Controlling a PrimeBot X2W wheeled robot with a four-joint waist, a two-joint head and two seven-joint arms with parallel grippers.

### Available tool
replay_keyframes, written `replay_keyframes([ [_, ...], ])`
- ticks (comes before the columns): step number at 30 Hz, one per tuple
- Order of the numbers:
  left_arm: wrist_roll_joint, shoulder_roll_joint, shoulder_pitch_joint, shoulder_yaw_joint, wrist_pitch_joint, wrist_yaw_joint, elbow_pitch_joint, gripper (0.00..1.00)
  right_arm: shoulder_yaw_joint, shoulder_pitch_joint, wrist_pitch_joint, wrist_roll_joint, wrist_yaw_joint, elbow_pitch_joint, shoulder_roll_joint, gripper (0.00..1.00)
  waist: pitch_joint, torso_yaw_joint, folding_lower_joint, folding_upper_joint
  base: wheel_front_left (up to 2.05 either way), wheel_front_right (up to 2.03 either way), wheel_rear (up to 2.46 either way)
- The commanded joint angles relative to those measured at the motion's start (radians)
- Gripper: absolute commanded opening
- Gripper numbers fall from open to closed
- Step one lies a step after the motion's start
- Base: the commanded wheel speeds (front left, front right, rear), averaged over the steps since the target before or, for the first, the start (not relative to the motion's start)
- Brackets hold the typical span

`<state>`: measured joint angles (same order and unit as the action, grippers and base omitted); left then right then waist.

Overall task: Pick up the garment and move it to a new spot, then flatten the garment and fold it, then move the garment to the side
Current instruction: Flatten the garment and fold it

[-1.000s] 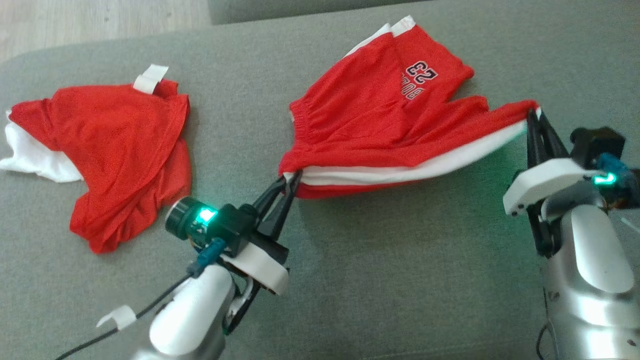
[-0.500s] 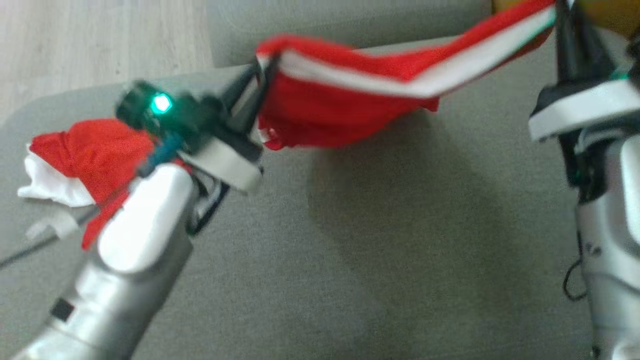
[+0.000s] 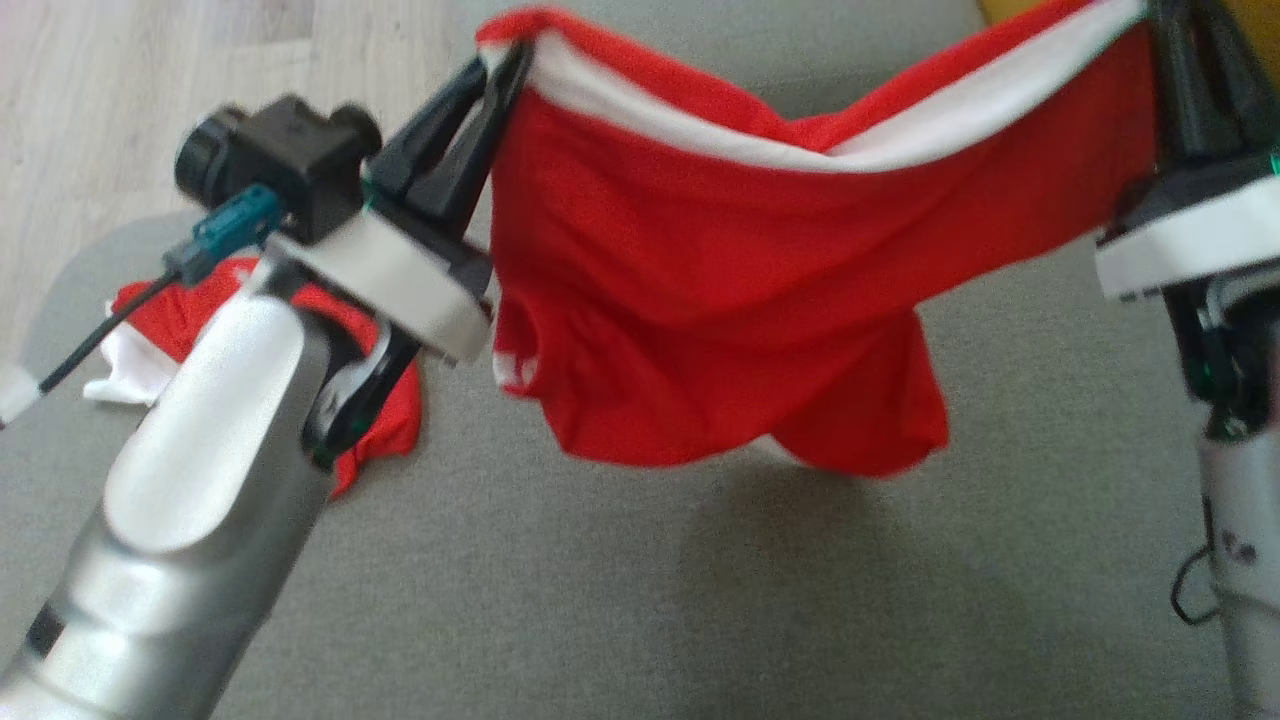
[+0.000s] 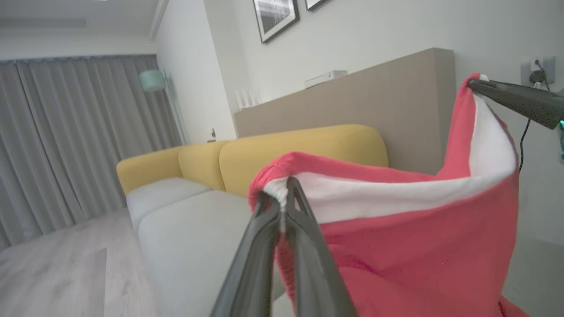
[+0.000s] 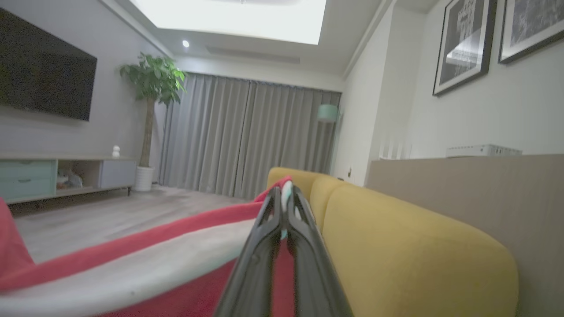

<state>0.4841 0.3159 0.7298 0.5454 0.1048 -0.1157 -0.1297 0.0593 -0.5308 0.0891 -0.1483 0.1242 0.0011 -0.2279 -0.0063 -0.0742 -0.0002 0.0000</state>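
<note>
The garment (image 3: pixel 720 290) is a pair of red shorts with a white side stripe, hanging in the air above the grey cushion (image 3: pixel 640 600). My left gripper (image 3: pixel 505 62) is shut on its upper left corner, and my right gripper (image 3: pixel 1160 20) is shut on the upper right corner, near the frame's top edge. The cloth sags between them and its lower hem dangles free. In the left wrist view my left gripper (image 4: pixel 284 193) pinches the white band of the garment (image 4: pixel 396 246). In the right wrist view my right gripper (image 5: pixel 284 198) clamps the striped edge of the garment (image 5: pixel 145 264).
A second red and white garment (image 3: pixel 380 430) lies crumpled on the cushion at the left, partly behind my left forearm. Wooden floor (image 3: pixel 120 120) lies beyond the cushion's far left edge. A yellow sofa (image 5: pixel 418 246) stands behind the work area.
Both grippers have lifted the shorts off the cushion and raised them higher; they now hang spread between the two grippers. The head view has shifted too.
</note>
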Motion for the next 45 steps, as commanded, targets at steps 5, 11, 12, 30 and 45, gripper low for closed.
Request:
replay_keyframes([
  [5, 0.032, 0.1, 0.023, -0.041, 0.075, -0.006, 0.091, 0.0, 0.004, -0.016, 0.068, -0.022, 0.007, -0.075, -0.047, 0.0, 0.09, 0.011, 0.0002, 0.0, 0.0, 0.0, 0.0],
  [11, 0.061, 0.098, 0.189, -0.033, 0.105, -0.012, 0.0, 0.0, 0.107, -0.21, 0.094, -0.003, 0.007, 0.043, -0.127, 0.0, 0.222, -0.003, 0.0002, 0.0, 0.0, 0.0, 0.0],
  [12, 0.061, 0.098, 0.189, -0.033, 0.105, -0.012, 0.0, 0.0, 0.107, -0.21, 0.094, -0.003, 0.007, 0.043, -0.127, 0.0, 0.222, -0.003, 0.0002, 0.0, 0.0, 0.0, 0.0],
  [30, 0.049, -0.003, 0.777, 0.059, -0.267, -0.015, -0.612, 0.0, 0.16, -0.893, -0.277, 0.09, 0.007, 0.865, 0.022, 0.0, 0.404, -0.069, 0.0002, 0.0, 0.0, 0.0, 0.0],
  [45, 0.28, 0.054, 0.258, 0.429, -0.339, -0.015, -0.471, 0.0, 0.566, -0.531, -0.104, -0.222, 0.007, 1.029, -0.131, 0.0, 0.274, -0.023, 0.0002, 0.0, 0.0, 0.0, 0.0],
])
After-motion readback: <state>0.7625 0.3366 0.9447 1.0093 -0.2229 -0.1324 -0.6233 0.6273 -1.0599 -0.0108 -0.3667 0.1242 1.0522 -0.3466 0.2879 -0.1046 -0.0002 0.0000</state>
